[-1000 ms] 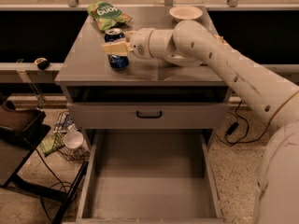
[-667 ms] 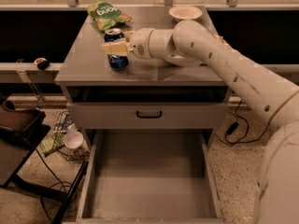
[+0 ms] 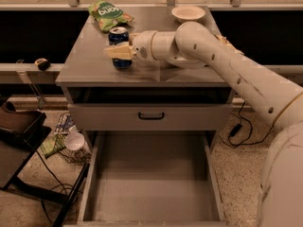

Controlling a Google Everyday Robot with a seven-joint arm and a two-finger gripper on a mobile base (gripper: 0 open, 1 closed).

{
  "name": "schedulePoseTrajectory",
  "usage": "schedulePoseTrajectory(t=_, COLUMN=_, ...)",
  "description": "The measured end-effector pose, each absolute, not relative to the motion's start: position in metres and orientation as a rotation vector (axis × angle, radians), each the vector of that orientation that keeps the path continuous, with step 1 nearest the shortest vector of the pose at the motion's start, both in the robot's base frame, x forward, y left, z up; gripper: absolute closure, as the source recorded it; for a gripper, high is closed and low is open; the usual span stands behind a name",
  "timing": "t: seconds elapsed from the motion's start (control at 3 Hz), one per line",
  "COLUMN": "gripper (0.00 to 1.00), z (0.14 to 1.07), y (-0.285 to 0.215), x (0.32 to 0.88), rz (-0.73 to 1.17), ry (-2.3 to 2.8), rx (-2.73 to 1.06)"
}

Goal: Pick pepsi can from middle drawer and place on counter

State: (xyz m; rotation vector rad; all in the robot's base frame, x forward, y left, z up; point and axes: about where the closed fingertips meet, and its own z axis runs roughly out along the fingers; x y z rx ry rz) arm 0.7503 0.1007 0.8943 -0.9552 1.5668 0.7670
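Note:
The pepsi can (image 3: 119,36), dark blue with a silver top, stands upright on the counter (image 3: 90,63) near its left middle. My gripper (image 3: 118,51) reaches in from the right and sits around the can's middle, its tan tip crossing the front of the can. The white arm (image 3: 208,56) stretches across the counter from the right. The middle drawer (image 3: 151,183) is pulled fully out below, and its bare grey floor holds nothing.
A green chip bag (image 3: 110,14) lies at the counter's back left and a white bowl (image 3: 188,13) at the back right. A closed drawer front with a black handle (image 3: 151,116) sits above the open drawer. A cup and clutter (image 3: 71,143) lie on the floor at the left.
The can's silver top still shows above the gripper. The gripper sits at the same height across the can's body. The can's base stays at the same spot on the counter.

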Motion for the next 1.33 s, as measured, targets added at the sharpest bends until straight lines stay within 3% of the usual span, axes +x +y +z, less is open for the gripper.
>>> schedulePoseTrajectory(t=1.0, gripper=0.0, z=0.909, y=0.1, x=0.756, rz=0.767, ry=1.585, rx=-0.981)
schedulePoseTrajectory(t=1.33, gripper=0.0, z=0.972, y=0.108, x=0.758, rz=0.723, ry=1.595, rx=-1.068)
